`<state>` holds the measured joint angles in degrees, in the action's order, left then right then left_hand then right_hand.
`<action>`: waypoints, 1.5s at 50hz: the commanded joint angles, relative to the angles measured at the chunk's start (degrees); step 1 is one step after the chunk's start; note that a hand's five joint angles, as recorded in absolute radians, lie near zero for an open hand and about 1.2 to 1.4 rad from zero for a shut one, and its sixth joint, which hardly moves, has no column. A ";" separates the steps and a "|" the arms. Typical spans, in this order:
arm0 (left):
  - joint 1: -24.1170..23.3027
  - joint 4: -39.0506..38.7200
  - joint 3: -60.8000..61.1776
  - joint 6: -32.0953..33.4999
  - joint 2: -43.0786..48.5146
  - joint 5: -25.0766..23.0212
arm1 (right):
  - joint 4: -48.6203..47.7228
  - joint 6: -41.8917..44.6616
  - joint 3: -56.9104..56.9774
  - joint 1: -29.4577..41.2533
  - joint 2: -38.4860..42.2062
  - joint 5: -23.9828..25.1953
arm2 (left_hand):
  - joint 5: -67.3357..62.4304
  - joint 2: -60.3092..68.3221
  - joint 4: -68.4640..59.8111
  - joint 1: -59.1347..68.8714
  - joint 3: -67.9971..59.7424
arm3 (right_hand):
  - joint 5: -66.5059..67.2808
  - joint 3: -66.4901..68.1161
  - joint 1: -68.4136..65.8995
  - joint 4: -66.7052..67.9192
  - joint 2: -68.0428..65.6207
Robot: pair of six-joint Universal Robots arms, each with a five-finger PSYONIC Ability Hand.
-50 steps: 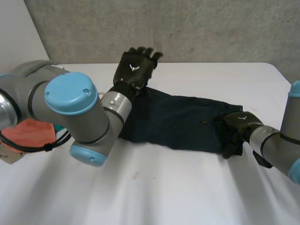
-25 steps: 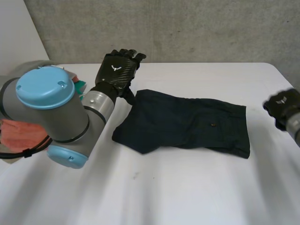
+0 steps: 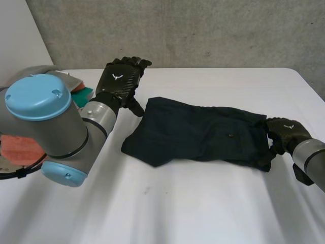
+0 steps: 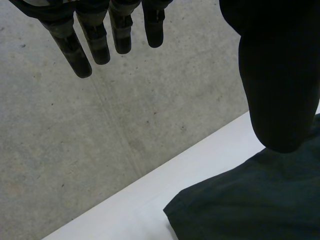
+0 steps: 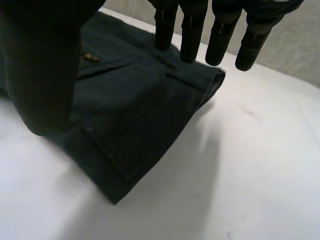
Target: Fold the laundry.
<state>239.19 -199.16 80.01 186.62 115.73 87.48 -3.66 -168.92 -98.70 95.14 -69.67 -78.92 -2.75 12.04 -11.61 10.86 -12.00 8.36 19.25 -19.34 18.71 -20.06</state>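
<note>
Left robot hand: fingers spread, holding nothing, raised at 10 o'clock of the dark shorts. Right robot hand: fingers straight and apart, over the shorts' 3 o'clock edge. Shorts flat mid-worktop.

The left arm stands in front of the pile at the table's left side. The orange cloth, the teal cloth and the grey cloth each peek out as a scrap, and I cannot tell what garments they are. The right arm is cut off at the head view's right edge. The right hand covers the right end of the dark shorts; whether its fingers touch the cloth I cannot tell. In the right wrist view its thumb, a dark blur, hides part of the shorts beside the button, and the shorts run off the edge. In the left wrist view the thumb of the left hand masks part of the shorts' corner.
</note>
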 commanded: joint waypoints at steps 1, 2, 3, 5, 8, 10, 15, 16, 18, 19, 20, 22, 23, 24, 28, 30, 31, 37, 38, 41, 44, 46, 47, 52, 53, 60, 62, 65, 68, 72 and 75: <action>-0.57 0.00 -0.03 0.06 0.11 -0.03 | -0.21 0.34 0.08 0.04 2.52 1.40 | 2.75 -2.04 1.61 -0.86 2.00 | 3.49 2.60 -2.52 3.15 -1.80; -0.74 0.00 -0.03 0.06 0.11 -0.12 | -0.30 0.43 0.17 0.13 3.13 1.31 | 2.75 -2.04 1.61 -0.86 2.00 | 3.66 2.77 -2.68 3.32 -1.97; -0.83 0.00 -0.03 0.06 0.11 -0.12 | -0.39 0.43 0.26 0.22 3.49 1.31 | 2.75 -2.04 1.61 -0.86 2.00 | 3.66 2.77 -2.69 3.32 -1.97; -0.83 -0.09 -0.03 0.06 0.20 -0.12 | -0.74 0.43 0.35 0.22 4.10 1.31 | 2.75 -2.04 1.61 -0.86 2.00 | 4.17 3.28 -3.19 3.82 -2.47; -0.92 -0.09 -0.03 0.06 0.20 -0.12 | -2.05 0.60 0.96 0.22 5.95 1.22 | 2.75 -2.04 1.61 -0.86 2.00 | 5.17 4.28 -4.20 4.83 -3.48; -0.92 -0.09 -0.03 0.06 0.28 -0.12 | -3.28 0.78 1.14 0.22 7.26 1.22 | 2.75 -2.04 1.61 -0.86 2.00 | 7.35 6.46 -6.37 7.00 -5.65; -1.09 -0.09 0.05 -0.03 0.46 -0.12 | -7.06 1.31 1.32 0.14 8.85 1.22 | 2.75 -2.04 1.61 -0.86 2.00 | 61.40 60.51 -60.42 61.05 -59.70; -1.09 -0.09 0.05 -0.03 0.46 -0.12 | -7.76 1.40 1.23 0.05 8.85 1.22 | 2.75 -2.04 1.61 -0.86 2.00 | 61.63 60.74 -60.66 61.29 -59.94; -1.18 -0.09 0.05 -0.03 0.46 -0.03 | -9.44 1.92 0.70 -0.04 8.59 0.61 | 2.75 -2.04 1.61 -0.86 2.00 | 61.64 60.75 -60.66 61.29 -59.94; -1.27 -0.09 0.05 -0.03 0.46 -0.03 | -9.61 2.36 0.61 -0.13 8.41 0.61 | 2.75 -2.04 1.61 -0.86 2.00 | 61.64 60.75 -60.66 61.29 -59.94; -1.36 -0.09 0.05 -0.03 0.37 -0.03 | -9.53 3.06 0.44 -0.04 8.32 0.61 | 2.75 -2.04 1.61 -0.86 2.00 | 61.64 60.75 -60.66 61.29 -59.94; -1.62 0.00 0.14 -0.03 0.02 0.14 | -8.91 6.48 -0.62 -0.92 5.44 0.61 | 2.75 -2.04 1.61 -0.86 2.00 | 61.64 60.75 -60.66 61.29 -59.94; -1.71 0.00 0.14 -0.03 -0.07 0.14 | -8.83 7.80 -0.88 -1.44 3.86 0.61 | 2.75 -2.04 1.61 -0.86 2.00 | 61.64 60.75 -60.66 61.29 -59.94; -1.71 0.00 0.14 -0.03 -0.24 0.14 | -8.74 9.29 -1.06 -2.41 2.36 0.61 | 2.75 -2.04 1.61 -0.86 2.00 | 61.64 60.75 -60.66 61.29 -59.94; -1.62 0.00 0.84 0.06 -1.73 0.06 | -6.98 22.11 -0.62 -6.54 -3.19 0.52 | 2.75 -2.04 1.61 -0.86 2.00 | 61.64 60.75 -60.66 61.29 -59.94; -1.53 -0.09 1.72 0.15 -2.79 -0.21 | -6.54 31.86 0.95 -6.55 -2.84 -0.18 | 2.75 -2.04 1.61 -0.86 2.00 | 61.64 60.75 -60.66 61.29 -59.94; -1.45 -0.17 1.90 0.15 -3.05 -0.21 | -6.19 37.38 2.53 -6.37 -2.40 -0.79 | 2.75 -2.04 1.61 -0.86 2.00 | 61.64 60.75 -60.66 61.29 -59.94; -1.18 -0.35 2.43 0.06 -4.11 -0.03 | -8.91 45.51 8.86 7.67 -0.47 -1.24 | 2.75 -2.04 1.61 -0.86 2.00 | 61.64 60.75 -60.66 61.29 -59.94; -1.18 -0.35 2.34 0.06 -4.11 -0.03 | -10.39 45.69 10.61 12.13 0.58 -0.45 | 2.75 -2.04 1.61 -0.86 2.00 | 61.64 60.75 -60.66 61.29 -59.94; -1.18 -0.70 2.08 0.15 -4.11 0.06 | -12.07 46.22 12.65 17.87 3.57 2.44 | 2.75 -2.04 1.61 -0.86 2.00 | 61.64 60.75 -60.66 61.29 -59.94; -1.09 -0.79 1.55 0.15 -4.11 0.14 | -12.43 48.15 12.92 24.20 8.58 10.25 | 2.75 -2.04 1.61 -0.86 2.00 | 61.64 60.75 -60.66 61.29 -59.94; -1.09 -0.88 1.29 0.24 -4.11 0.14 | -11.47 51.47 12.04 27.36 11.64 15.87 | 2.75 -2.04 1.61 -0.86 2.00 | 61.64 60.75 -60.66 61.29 -59.94; -1.18 -1.05 0.85 0.32 -4.02 0.23 | -10.77 52.71 11.77 28.25 12.53 17.29 | 2.75 -2.04 1.61 -0.86 2.00 | 61.64 60.75 -60.66 61.29 -59.94; -1.45 -1.05 -1.44 0.50 -3.14 0.41 | -6.81 57.47 11.69 29.31 13.78 15.30 | 2.75 -2.04 1.61 -0.86 2.00 | -8.36 -9.25 9.34 -8.71 10.06; -1.45 -1.05 -1.88 0.50 -3.14 0.50 | -6.54 56.86 11.68 29.57 13.43 14.50 | 2.75 -2.04 1.61 -0.86 2.00 | -8.36 -9.25 9.34 -8.71 10.06; -2.23 -0.35 -10.83 0.32 2.12 0.85 | -7.33 28.52 10.10 23.35 2.71 11.86 | 2.75 -2.04 1.61 -0.86 2.00 | -8.36 -9.25 9.34 -8.71 10.06; -3.55 0.44 -14.86 0.41 4.84 1.02 | -7.24 14.54 9.66 20.36 -0.89 11.16 | 2.75 -2.04 1.61 -0.86 2.00 | -8.36 -9.25 9.34 -8.71 10.06; -5.57 2.19 -18.65 0.50 7.75 1.29 | -6.28 -0.12 10.10 17.46 -3.27 11.07 | 2.75 -2.04 1.61 -0.86 2.00 | -8.36 -9.25 9.34 -8.71 10.06; -8.03 5.79 -23.31 0.59 11.26 1.20 | -4.53 -4.22 10.10 14.73 -3.80 10.98 | 2.75 -2.04 1.61 -0.86 2.00 | -8.36 -9.25 9.34 -8.71 10.06; -10.49 10.89 -28.50 0.68 15.92 1.02 | 0.22 -3.62 11.77 10.42 -2.84 10.72 | 2.75 -2.04 1.61 -0.86 2.00 | -8.36 -9.25 9.34 -8.71 10.06; -12.78 15.02 -31.84 0.50 19.17 1.55 | 3.47 -3.09 15.72 10.06 0.40 10.80 | 2.54 -1.83 1.40 -0.65 1.79 | -8.36 -9.25 9.34 -8.71 10.06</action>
<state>230.07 -190.97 54.07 187.24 129.32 88.62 -5.54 -173.53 -87.44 107.50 -73.12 -68.16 -2.75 12.04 -11.61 10.86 -12.00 2.49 11.93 -12.86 11.77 -12.33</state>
